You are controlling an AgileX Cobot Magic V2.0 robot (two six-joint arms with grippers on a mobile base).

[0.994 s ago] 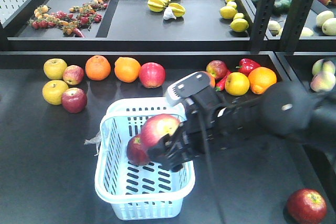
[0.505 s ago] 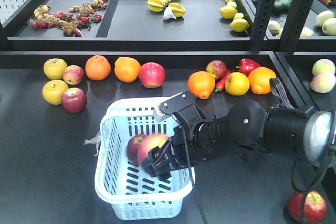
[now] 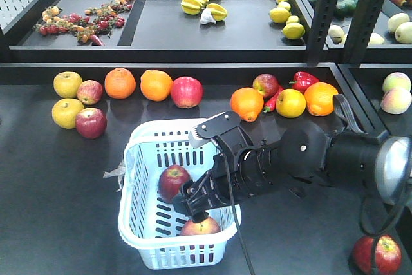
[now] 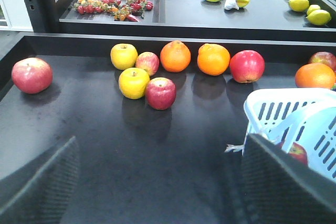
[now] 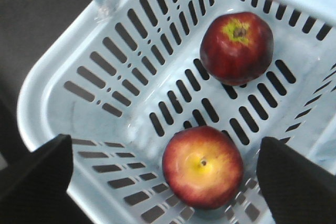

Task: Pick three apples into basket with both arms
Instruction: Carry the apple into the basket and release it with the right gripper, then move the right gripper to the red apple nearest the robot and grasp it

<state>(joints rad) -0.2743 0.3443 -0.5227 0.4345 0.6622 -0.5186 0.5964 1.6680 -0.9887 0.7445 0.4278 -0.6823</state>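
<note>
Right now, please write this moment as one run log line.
basket: two apples inside | right gripper: open above yellow-red apple | left gripper: open, empty | dark red apple: apart

basket [image 5: 63, 72]: pale blue-white, slotted | far apple [image 5: 236, 48]: dark red | near apple [image 5: 202, 166]: red, yellow centre
</note>
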